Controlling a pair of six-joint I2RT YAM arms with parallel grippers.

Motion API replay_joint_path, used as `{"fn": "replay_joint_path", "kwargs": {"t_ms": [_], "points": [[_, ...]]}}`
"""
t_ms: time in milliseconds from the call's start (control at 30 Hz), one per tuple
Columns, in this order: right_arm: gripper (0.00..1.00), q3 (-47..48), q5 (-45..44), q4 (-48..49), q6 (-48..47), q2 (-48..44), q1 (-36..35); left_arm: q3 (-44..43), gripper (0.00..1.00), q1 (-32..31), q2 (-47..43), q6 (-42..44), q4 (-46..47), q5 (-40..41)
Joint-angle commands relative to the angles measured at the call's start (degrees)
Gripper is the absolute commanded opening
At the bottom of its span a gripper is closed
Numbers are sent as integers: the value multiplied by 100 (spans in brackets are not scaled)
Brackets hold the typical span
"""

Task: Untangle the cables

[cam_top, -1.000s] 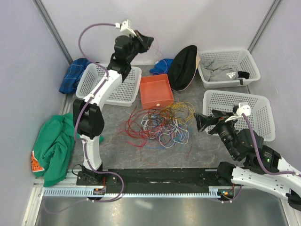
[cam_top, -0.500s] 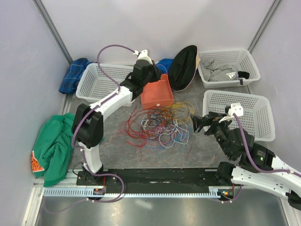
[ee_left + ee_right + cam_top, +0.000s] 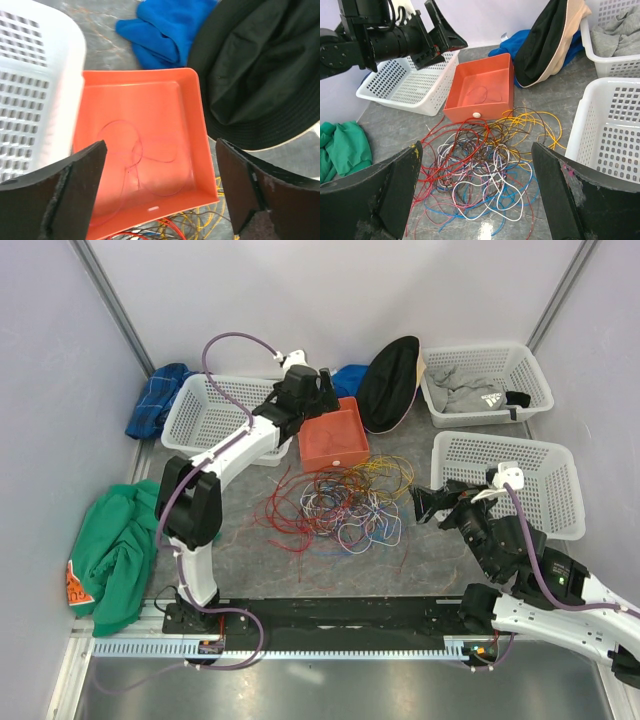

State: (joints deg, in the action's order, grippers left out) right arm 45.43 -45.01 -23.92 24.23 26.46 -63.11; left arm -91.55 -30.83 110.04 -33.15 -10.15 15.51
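Heap of cables (image 3: pixel 345 502) lies mid-frame on the mottled grey surface (image 3: pixel 240 555): string-thin, glossy loops in red, orange, yellow, blue and white. One fine red strand (image 3: pixel 136 149) curls inside the smooth, square orange tray (image 3: pixel 194 105) just above the heap. Left pincer (image 3: pixel 160 150) is spread wide over the tray and grips nothing. Right pincer (image 3: pixel 476 150) is spread and empty, right of the heap. A white lattice basket (image 3: pixel 30 80) stands just beside the tray's left wall.

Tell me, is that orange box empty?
Not empty: one thin red cable lies looped on the floor of the orange box.
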Motion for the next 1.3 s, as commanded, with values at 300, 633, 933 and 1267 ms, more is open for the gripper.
{"fn": "replay_joint_path", "kwargs": {"t_ms": [300,633,933,1267], "points": [[98,-218,-17,168,187,325,1,1258,100,-1046,-2080,291,-4,812],[98,-544,256,318,468,562,1,4415,100,-2032,-4199,-1053,-568,911],[98,-641,423,459,767,808,-8,5718,94,-2085,-4563,-755,267,575],[98,-702,467,371,987,826,9,4954,79,-2076,-2619,-948,4,717]]}}
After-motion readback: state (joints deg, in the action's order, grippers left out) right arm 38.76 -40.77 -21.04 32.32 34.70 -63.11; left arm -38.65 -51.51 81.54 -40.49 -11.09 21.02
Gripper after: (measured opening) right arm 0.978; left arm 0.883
